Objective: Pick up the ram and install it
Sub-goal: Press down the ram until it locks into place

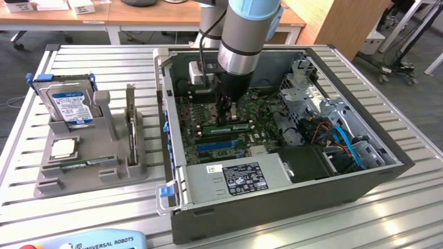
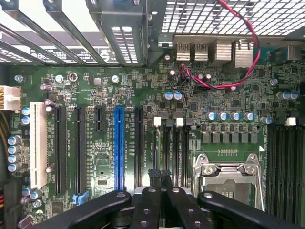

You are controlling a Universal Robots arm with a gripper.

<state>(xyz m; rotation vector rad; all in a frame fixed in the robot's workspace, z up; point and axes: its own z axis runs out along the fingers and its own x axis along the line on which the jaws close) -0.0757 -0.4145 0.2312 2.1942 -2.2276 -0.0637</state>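
A ram (image 1: 237, 127), a narrow green stick, stands on edge in a slot of the motherboard (image 1: 207, 111) inside the open computer case (image 1: 277, 207). My gripper (image 1: 223, 120) reaches straight down into the case, and its tip sits over about the middle of that stick. Whether it touches the stick I cannot tell. In the wrist view the black fingers (image 2: 147, 200) are pressed together, and the gripper (image 2: 159, 174) is shut with nothing between them, right over the memory slots (image 2: 174, 148). A second ram (image 1: 84, 165) lies flat in the grey holder (image 1: 90, 179) at the exterior view's left.
The holder also carries a blue-labelled hard drive (image 1: 69, 104) and a square silver processor (image 1: 64, 148). Inside the case are the power supply (image 1: 235, 179), drive cages and blue cables (image 1: 346, 140). On the board are a blue expansion slot (image 2: 118, 143) and the processor socket (image 2: 228, 176).
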